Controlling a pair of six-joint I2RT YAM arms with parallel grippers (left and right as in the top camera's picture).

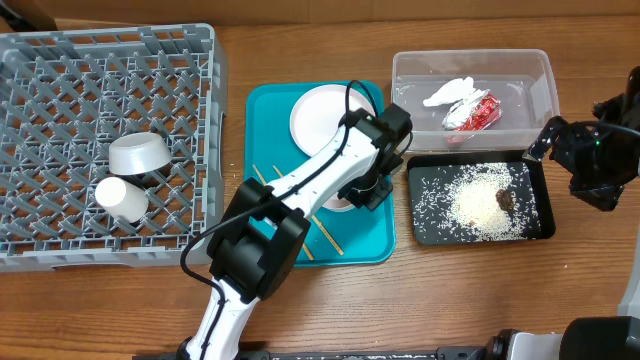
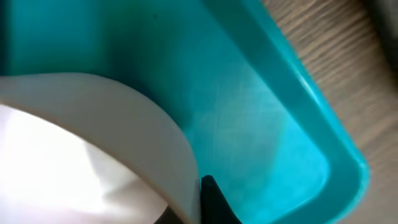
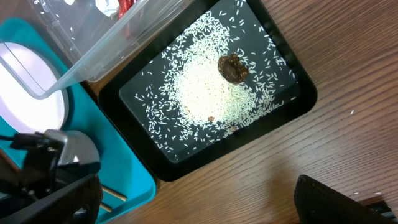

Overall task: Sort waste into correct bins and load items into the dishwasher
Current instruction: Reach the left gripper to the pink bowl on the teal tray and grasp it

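Observation:
My left gripper (image 1: 358, 192) is over the teal tray, shut on the rim of the small white-pink bowl (image 1: 338, 205). In the left wrist view the bowl wall (image 2: 124, 124) sits against a black finger. The large white plate (image 1: 322, 118) and the chopsticks (image 1: 322, 236) lie on the teal tray. The white bowl (image 1: 138, 152) and the white cup (image 1: 122, 198) are in the dish rack (image 1: 60, 80). Tissue (image 1: 450, 92) and wrapper (image 1: 474, 113) lie in the clear tub (image 1: 540, 75). Rice (image 3: 211, 93) and the brown lump (image 3: 233, 67) lie in the black tray (image 1: 545, 205). My right gripper (image 1: 560, 140) is open and empty.
The flat teal tray (image 1: 270, 110) sits between the rack and the two bins. My left arm stretches from the front edge across the tray. Bare wooden table (image 3: 323, 143) shows to the right of and in front of the black tray.

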